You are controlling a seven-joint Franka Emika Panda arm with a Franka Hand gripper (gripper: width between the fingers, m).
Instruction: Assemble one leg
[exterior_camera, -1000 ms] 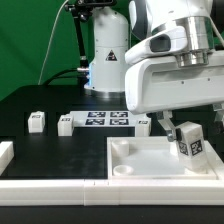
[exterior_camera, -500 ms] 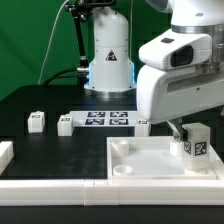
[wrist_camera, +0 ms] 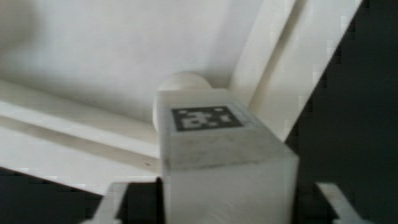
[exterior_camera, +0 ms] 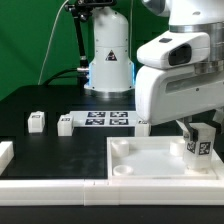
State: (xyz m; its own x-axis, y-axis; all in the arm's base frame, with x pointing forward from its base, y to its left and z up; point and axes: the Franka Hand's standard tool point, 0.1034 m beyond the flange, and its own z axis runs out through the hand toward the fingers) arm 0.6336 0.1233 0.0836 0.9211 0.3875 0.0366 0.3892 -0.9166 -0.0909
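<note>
The leg [exterior_camera: 198,143] is pinched upright by the claw [exterior_camera: 198,131] (its tag is turned toward the exterior camera). It is held over the white tray [exterior_camera: 130,162], at the counter's [exterior_camera: 50,145] near corner on the exterior view's right.

The table [exterior_camera: 35,98] has a flat black top. At its far edge stands the white robot base [exterior_camera: 108,65]. Across the middle lies the marker board [exterior_camera: 107,120], a thin white strip of tags running parallel to the near edge. Just off its end, toward the exterior view's left, sits a small white block [exterior_camera: 66,124], and a second block [exterior_camera: 36,121] stands a little further toward that side edge. A large white tray [exterior_camera: 122,166] fills the near corner on the exterior view's right. A white rail [exterior_camera: 50,190] runs along the near edge, and a short white piece [exterior_camera: 5,153] lies at the near corner on the exterior view's left.
</note>
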